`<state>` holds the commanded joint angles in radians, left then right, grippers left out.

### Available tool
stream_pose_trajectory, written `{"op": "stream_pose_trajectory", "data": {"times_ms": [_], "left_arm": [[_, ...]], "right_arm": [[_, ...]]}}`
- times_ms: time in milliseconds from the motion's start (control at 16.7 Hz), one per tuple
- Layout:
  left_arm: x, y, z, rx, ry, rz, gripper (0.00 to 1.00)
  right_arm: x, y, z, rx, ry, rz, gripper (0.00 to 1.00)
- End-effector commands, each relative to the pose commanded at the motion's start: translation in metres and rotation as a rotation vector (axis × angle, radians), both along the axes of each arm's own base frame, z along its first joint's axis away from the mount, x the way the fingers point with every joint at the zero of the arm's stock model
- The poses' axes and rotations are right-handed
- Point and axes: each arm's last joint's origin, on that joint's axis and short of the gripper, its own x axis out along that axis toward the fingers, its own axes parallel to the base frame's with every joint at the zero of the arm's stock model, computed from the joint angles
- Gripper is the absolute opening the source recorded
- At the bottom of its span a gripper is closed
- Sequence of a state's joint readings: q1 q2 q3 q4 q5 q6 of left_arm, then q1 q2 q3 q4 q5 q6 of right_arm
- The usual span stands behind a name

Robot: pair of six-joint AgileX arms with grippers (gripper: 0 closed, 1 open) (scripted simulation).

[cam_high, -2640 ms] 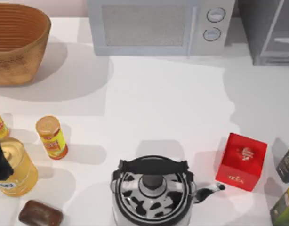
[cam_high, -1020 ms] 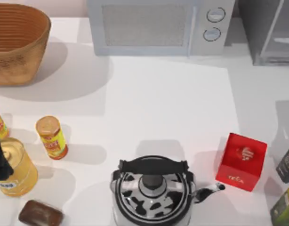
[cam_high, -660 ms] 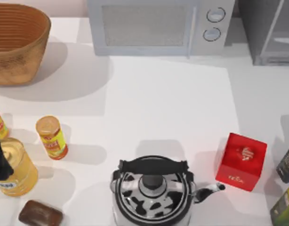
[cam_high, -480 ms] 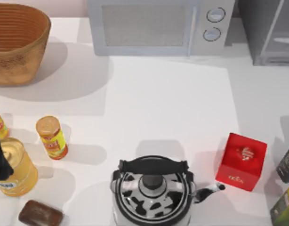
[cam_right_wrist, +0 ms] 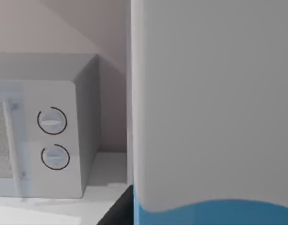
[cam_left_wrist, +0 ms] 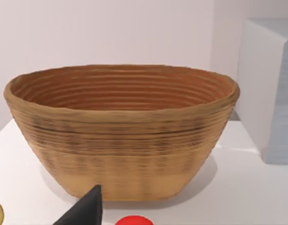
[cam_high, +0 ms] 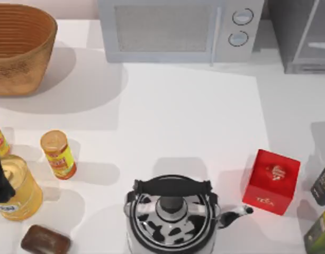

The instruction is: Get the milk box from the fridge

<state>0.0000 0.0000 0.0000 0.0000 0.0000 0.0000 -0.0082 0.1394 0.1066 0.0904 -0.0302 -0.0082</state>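
- One milk box (cam_right_wrist: 209,117) stands right up against the right claw (cam_right_wrist: 119,211) in the right wrist view. Its broad white face runs down to a wavy blue band.
- Only a dark sliver of the right claw shows beside the carton's lower edge. I cannot tell whether it is wide, narrow or gripping the carton.
- Beyond that claw and the carton stands the light grey microwave (cam_right_wrist: 45,140), with its two round knobs one above the other.
- Seen from above, the grey fridge (cam_high: 303,34) stands at the far right corner of the white table (cam_high: 189,121), just beside the microwave.
- A red tea box (cam_high: 272,181) sits on the near right side of the table. A cow-patterned kettle (cam_high: 172,214) stands beside it, with its spout pointing at the box.
- The left claw (cam_left_wrist: 87,211) is parked at the table's left edge. One dark tip shows, so I cannot tell how wide it is.
- Ahead of the left claw stands a woven basket (cam_left_wrist: 120,136), and a yellow can (cam_high: 57,154) stands near it.
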Motion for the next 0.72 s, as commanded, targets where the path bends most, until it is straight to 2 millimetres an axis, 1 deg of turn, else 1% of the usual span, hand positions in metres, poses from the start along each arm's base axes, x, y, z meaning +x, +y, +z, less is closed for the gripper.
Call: {"op": "stream_pose_trajectory", "data": {"times_ms": [180, 300, 420, 540, 600, 720], "left_arm": [[0.0, 0.0, 0.0, 0.0, 0.0, 0.0, 1.0], [0.0, 0.0, 0.0, 0.0, 0.0, 0.0, 1.0], [0.0, 0.0, 0.0, 0.0, 0.0, 0.0, 1.0], [0.0, 0.0, 0.0, 0.0, 0.0, 0.0, 1.0], [0.0, 0.0, 0.0, 0.0, 0.0, 0.0, 1.0], [0.0, 0.0, 0.0, 0.0, 0.0, 0.0, 1.0]], "right_arm": [[0.016, 0.006, 0.027, -0.008, -0.021, 0.095, 0.0], [0.036, 0.014, 0.042, -0.011, -0.025, 0.183, 0.0], [0.062, 0.025, 0.052, -0.013, -0.03, 0.281, 0.0], [0.091, 0.039, 0.054, -0.012, -0.035, 0.382, 0.0], [0.106, 0.048, 0.052, -0.011, -0.037, 0.431, 0.0], [0.134, 0.065, 0.041, -0.01, -0.036, 0.524, 0.0]]}}
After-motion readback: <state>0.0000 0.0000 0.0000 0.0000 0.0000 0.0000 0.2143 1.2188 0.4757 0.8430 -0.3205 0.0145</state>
